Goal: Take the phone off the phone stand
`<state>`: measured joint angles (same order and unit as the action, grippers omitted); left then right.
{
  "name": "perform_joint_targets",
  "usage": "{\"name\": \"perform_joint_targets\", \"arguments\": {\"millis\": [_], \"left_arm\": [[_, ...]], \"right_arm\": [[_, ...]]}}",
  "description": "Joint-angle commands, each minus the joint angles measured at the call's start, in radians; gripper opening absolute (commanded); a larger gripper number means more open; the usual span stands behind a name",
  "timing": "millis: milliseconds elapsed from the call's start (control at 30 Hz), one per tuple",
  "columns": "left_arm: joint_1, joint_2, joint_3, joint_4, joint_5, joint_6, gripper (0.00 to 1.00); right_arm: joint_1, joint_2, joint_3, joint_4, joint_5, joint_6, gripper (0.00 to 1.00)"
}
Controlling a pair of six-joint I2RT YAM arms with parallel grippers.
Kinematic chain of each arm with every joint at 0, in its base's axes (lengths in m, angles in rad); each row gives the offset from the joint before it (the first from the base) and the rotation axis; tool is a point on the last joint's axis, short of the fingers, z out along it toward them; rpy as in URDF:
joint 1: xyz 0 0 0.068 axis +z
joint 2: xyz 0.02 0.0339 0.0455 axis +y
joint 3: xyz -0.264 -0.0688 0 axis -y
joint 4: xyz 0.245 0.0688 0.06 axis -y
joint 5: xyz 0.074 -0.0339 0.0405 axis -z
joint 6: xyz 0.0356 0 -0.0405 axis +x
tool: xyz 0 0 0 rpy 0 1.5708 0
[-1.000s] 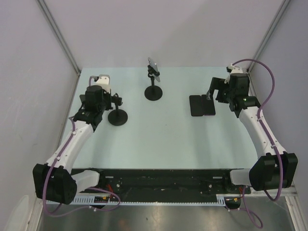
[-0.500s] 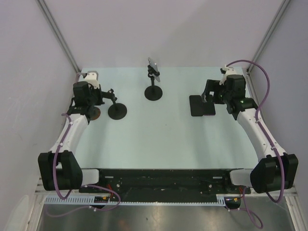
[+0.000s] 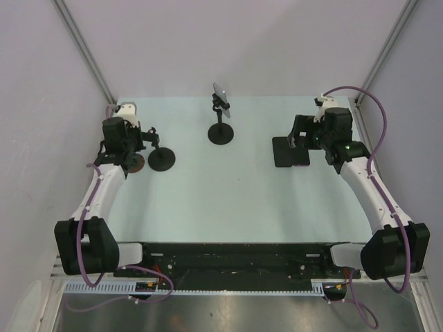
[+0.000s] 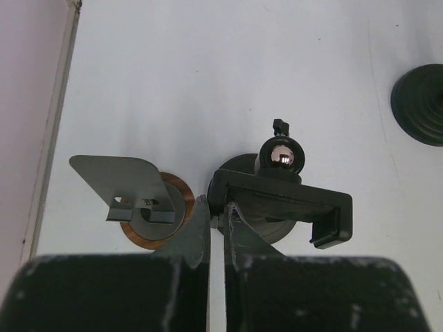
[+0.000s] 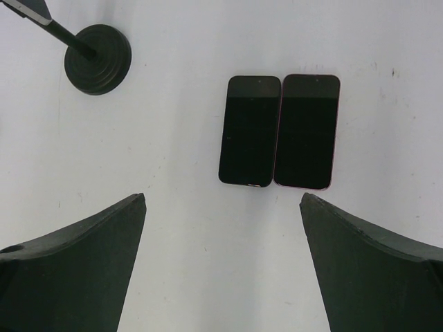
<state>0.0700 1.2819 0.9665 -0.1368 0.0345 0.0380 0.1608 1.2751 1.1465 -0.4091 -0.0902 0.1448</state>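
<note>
A phone (image 3: 220, 95) sits tilted in the clamp of a black phone stand (image 3: 220, 133) at the back middle of the table. Its base (image 5: 97, 59) and a corner of the phone (image 5: 28, 8) show in the right wrist view. My left gripper (image 3: 143, 142) is shut on the clamp end (image 4: 223, 197) of a second, empty black stand (image 3: 160, 159) at the far left. My right gripper (image 3: 299, 140) is open and empty, above two dark phones (image 5: 250, 131) (image 5: 306, 131) lying flat side by side.
A grey metal holder on a copper-coloured round base (image 4: 142, 200) stands just left of the empty stand. The central stand's base also shows at the right edge of the left wrist view (image 4: 419, 104). The table's left edge meets the wall (image 4: 55, 111).
My left arm swung left and back, and the empty stand moved left with it. My right gripper shifted slightly left over the two flat phones.
</note>
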Motion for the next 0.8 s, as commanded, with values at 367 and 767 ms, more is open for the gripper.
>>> {"name": "perform_joint_targets", "arguments": {"millis": [367, 767], "left_arm": [[0.036, -0.056, 0.024, 0.072, 0.011, 0.005, 0.44], [-0.059, -0.183, 0.092, -0.101, -0.031, -0.113, 0.96]], "right_arm": [[0.052, -0.052, 0.004, 0.075, -0.039, -0.048, 0.99], [0.203, 0.044, 0.085, 0.222, -0.091, -0.091, 0.97]]}}
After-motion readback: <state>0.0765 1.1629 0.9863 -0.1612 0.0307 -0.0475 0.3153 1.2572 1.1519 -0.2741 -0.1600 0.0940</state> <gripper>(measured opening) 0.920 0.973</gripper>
